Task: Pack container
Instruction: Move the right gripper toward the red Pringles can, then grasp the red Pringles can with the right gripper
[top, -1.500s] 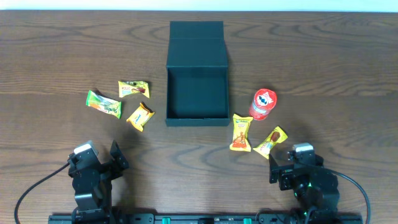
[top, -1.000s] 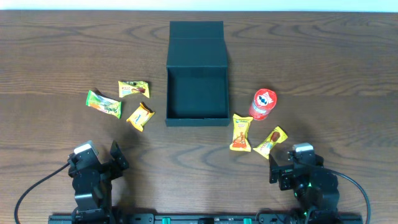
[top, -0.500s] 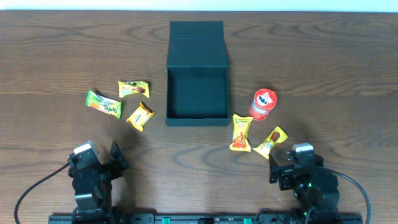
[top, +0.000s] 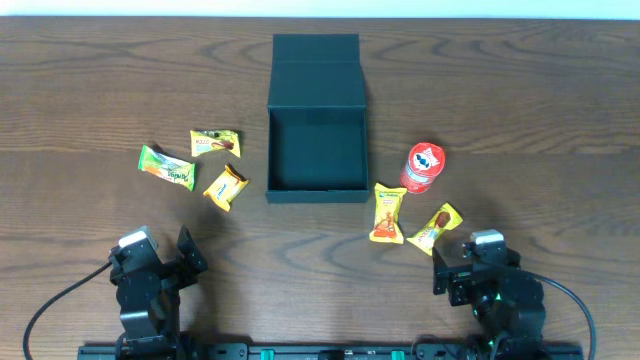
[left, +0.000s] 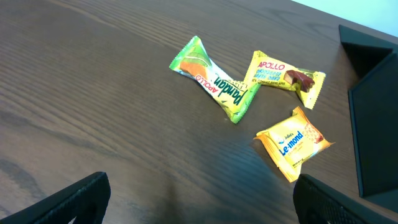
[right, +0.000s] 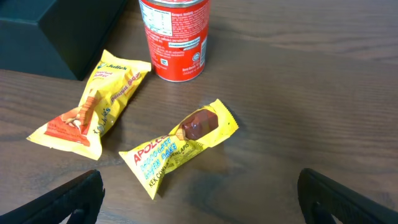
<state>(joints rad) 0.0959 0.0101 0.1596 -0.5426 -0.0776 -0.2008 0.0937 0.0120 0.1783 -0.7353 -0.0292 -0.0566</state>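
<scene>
Teal-black container (top: 317, 150) lies well apart from all 4 fingers (left: 74, 199).

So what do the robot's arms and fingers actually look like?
Both are blocky matte black, fingers included. The left arm and right arm each carry a grey block on top and trail a thin black cable; green light glows on the right.

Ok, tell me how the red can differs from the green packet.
The red can stands upright right of the box; the green packet lies flat to its left. The can is a cylinder, the packet a flat wrapper. Both are outside the box.
</scene>
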